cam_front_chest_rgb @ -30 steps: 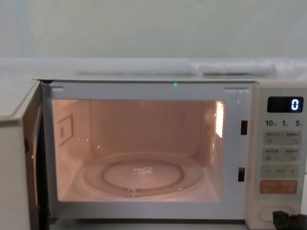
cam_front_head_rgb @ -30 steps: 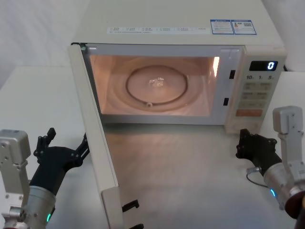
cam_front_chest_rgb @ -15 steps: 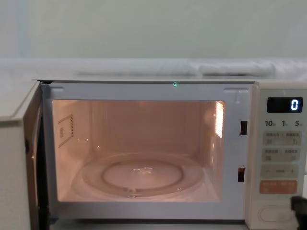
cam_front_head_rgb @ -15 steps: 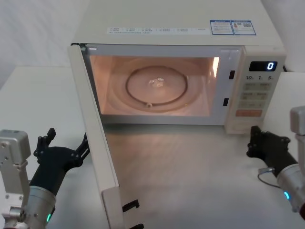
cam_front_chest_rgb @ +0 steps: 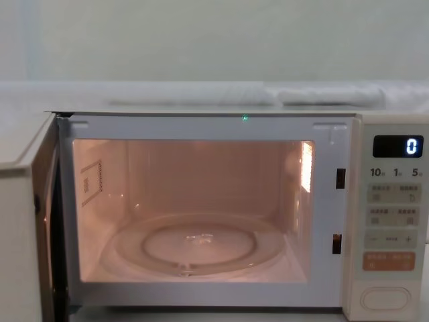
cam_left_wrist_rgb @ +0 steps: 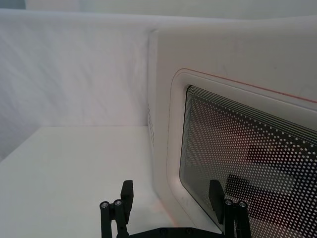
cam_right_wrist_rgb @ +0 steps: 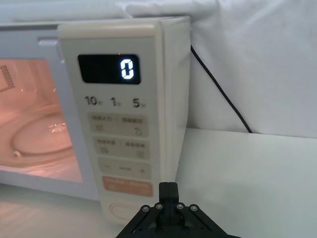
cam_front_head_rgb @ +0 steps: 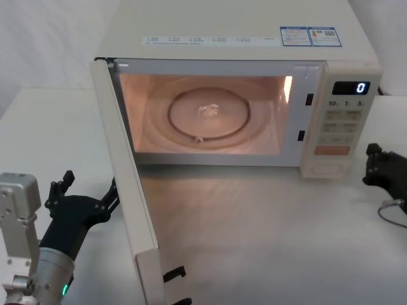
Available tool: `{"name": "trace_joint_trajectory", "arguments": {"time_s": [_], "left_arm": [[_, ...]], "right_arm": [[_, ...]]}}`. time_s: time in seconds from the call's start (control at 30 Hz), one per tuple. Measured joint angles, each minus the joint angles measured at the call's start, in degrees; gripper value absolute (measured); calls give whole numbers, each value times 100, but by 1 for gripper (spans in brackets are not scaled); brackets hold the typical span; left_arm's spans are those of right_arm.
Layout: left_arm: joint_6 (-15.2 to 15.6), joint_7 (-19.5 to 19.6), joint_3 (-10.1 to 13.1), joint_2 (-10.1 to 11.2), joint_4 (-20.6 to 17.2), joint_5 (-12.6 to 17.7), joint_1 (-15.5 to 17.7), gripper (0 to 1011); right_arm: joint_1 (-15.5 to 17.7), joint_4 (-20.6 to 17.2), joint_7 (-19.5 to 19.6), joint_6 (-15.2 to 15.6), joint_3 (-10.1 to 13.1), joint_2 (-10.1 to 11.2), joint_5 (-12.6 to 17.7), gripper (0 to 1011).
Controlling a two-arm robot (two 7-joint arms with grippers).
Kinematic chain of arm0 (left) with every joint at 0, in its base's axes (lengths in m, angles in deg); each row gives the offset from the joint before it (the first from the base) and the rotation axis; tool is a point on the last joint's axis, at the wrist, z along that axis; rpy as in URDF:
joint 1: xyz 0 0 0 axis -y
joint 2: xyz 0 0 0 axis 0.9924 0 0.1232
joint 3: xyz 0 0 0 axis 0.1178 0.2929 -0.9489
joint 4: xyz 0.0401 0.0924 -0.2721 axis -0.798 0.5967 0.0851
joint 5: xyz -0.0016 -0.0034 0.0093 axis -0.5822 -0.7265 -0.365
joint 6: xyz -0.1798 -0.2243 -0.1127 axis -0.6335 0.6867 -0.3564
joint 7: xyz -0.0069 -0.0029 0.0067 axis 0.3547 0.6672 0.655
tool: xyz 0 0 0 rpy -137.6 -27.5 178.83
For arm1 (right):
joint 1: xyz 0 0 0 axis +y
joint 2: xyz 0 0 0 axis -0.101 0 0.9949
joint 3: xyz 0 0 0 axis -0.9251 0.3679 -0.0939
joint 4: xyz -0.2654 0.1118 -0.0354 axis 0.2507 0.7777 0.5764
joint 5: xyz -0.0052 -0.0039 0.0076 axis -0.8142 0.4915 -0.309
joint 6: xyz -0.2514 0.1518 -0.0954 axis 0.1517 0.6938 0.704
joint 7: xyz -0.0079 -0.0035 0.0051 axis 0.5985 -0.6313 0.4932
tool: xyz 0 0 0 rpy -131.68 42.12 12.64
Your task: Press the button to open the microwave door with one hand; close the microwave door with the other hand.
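Observation:
The microwave door (cam_front_head_rgb: 130, 210) stands swung wide open toward me, edge-on in the head view, and the lit cavity (cam_front_chest_rgb: 191, 208) is exposed. My left gripper (cam_front_head_rgb: 89, 189) is open, low on the table just left of the door's outer face. The left wrist view has its fingers (cam_left_wrist_rgb: 125, 194) spread before the door's dotted window (cam_left_wrist_rgb: 247, 163), apart from it. The cream button (cam_front_chest_rgb: 385, 298) sits at the bottom of the control panel (cam_right_wrist_rgb: 121, 124). My right gripper (cam_front_head_rgb: 381, 166) is shut and hangs right of the panel, clear of the button (cam_right_wrist_rgb: 124, 210).
The microwave (cam_front_head_rgb: 235, 25) stands at the back of a white table (cam_front_head_rgb: 267, 241). The glass turntable (cam_front_head_rgb: 210, 114) lies inside. A black cable (cam_right_wrist_rgb: 218, 94) runs down behind the right side. The display (cam_front_chest_rgb: 399, 146) reads 0.
My right gripper has pulled back to the right, away from the button and out of the chest view. The door and the left gripper have stayed where they were.

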Motion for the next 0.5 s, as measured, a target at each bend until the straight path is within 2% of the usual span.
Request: {"name": "trace_joint_trajectory", "arguments": {"time_s": [0.23,0.5], "left_arm": [[0,0,0,0,0,0,0,1001],[0,0,0,0,0,0,0,1001]], "right_arm": [[-146,129,-343,73,116,298,401,0],[-275,338,-615,108,1,558,606,0]]}}
